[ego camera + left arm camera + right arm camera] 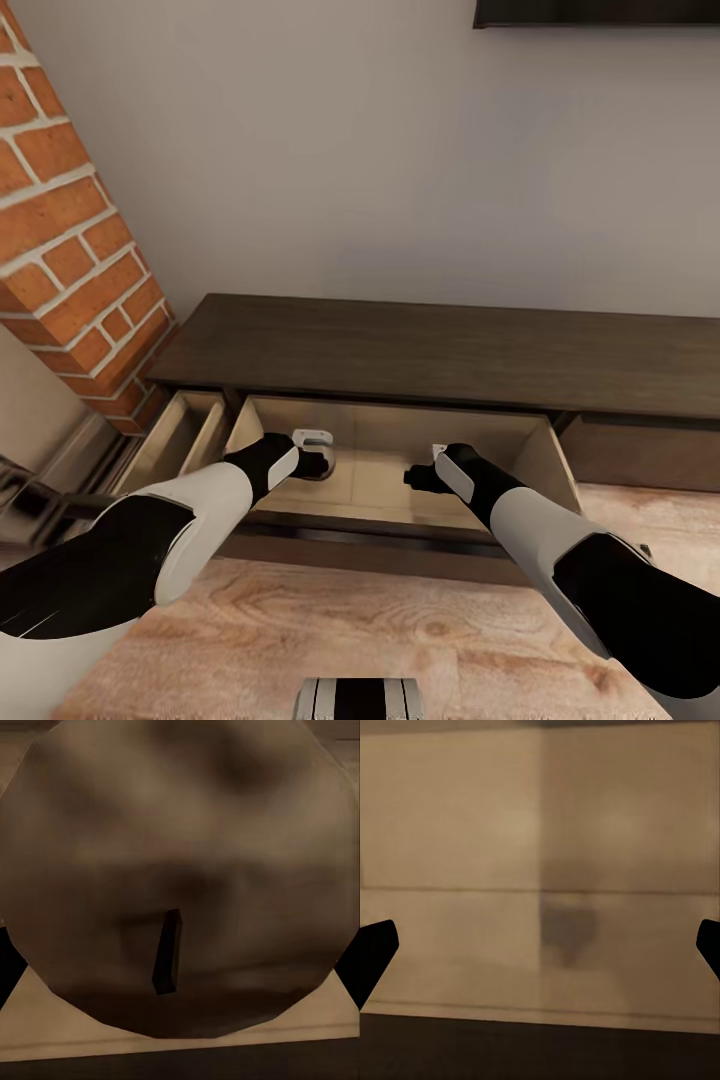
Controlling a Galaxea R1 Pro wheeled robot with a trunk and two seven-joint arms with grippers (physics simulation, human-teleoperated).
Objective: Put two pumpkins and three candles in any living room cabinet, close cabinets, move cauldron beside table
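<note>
My left gripper [325, 462] clasps a candle [180, 877], wick at six o'clock; light, stiff, waxy-slick, best gripped mid-body. Right gripper [540, 952] open, empty over drawer [520, 440].

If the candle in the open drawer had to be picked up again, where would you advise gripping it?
Grip the candle across its round sides, coming straight down from above. Its wick faces the left wrist camera, suggesting it stands upright, and the cabinet's drawer walls block any sideways approach.

cabinet [450, 350] dark-brown (beige inside) | candle [180, 870] tan, wick dark
</note>
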